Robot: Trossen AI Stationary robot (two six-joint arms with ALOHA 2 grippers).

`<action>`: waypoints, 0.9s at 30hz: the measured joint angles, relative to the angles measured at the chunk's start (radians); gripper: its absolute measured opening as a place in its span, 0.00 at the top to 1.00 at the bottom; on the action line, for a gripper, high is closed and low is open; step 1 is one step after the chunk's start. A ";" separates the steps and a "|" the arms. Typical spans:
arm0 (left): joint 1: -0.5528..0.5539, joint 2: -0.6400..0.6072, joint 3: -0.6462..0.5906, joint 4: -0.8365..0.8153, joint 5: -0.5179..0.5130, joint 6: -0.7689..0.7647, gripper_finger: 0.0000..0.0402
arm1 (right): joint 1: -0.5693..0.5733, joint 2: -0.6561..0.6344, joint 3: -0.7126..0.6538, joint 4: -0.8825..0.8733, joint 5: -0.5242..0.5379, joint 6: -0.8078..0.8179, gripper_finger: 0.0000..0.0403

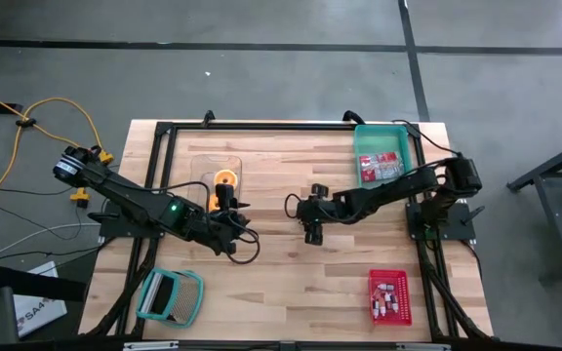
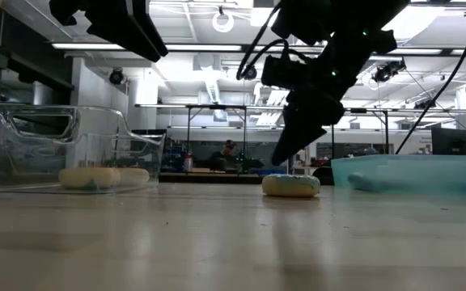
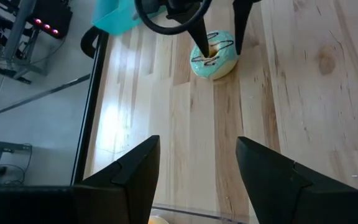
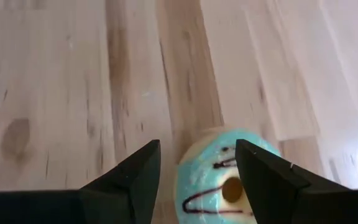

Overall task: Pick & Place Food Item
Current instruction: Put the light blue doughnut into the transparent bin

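A doughnut with light-blue icing and dark stripes (image 4: 225,183) lies flat on the wooden table, near its middle (image 2: 291,185). My right gripper (image 4: 197,149) hangs open just above it, slanting down from the table's right. In the left wrist view one of its fingers (image 3: 201,37) stands over the doughnut's hole and the other (image 3: 240,28) over its rim. In the low view the fingertips (image 2: 281,155) end a little above the doughnut. My left gripper (image 3: 197,149) waits open to the doughnut's left (image 1: 246,207), at the clear container's edge, with nothing between its fingers.
A clear container (image 2: 71,149) at the far left middle holds two orange-topped doughnuts (image 1: 224,177). A teal bin (image 1: 403,146) with a red packet stands at the far right. A red tray (image 1: 390,297) and a teal rack (image 1: 171,295) lie near the front.
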 joint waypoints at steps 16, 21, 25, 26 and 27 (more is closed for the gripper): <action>0.000 0.000 0.000 0.000 0.001 0.000 0.50 | 0.001 -0.001 0.000 -0.093 0.016 0.117 0.51; 0.000 0.000 0.000 -0.001 0.001 -0.023 0.50 | 0.001 0.001 0.000 -0.092 0.014 0.118 0.51; 0.000 0.000 0.000 -0.001 0.001 -0.026 0.50 | 0.001 0.026 0.000 -0.091 0.013 0.121 0.51; 0.000 0.000 0.000 -0.001 0.001 -0.026 0.50 | 0.001 0.037 0.000 -0.088 0.013 0.121 0.51; 0.000 0.000 0.000 0.000 0.001 -0.026 0.50 | 0.001 0.048 0.000 -0.082 0.013 0.121 0.51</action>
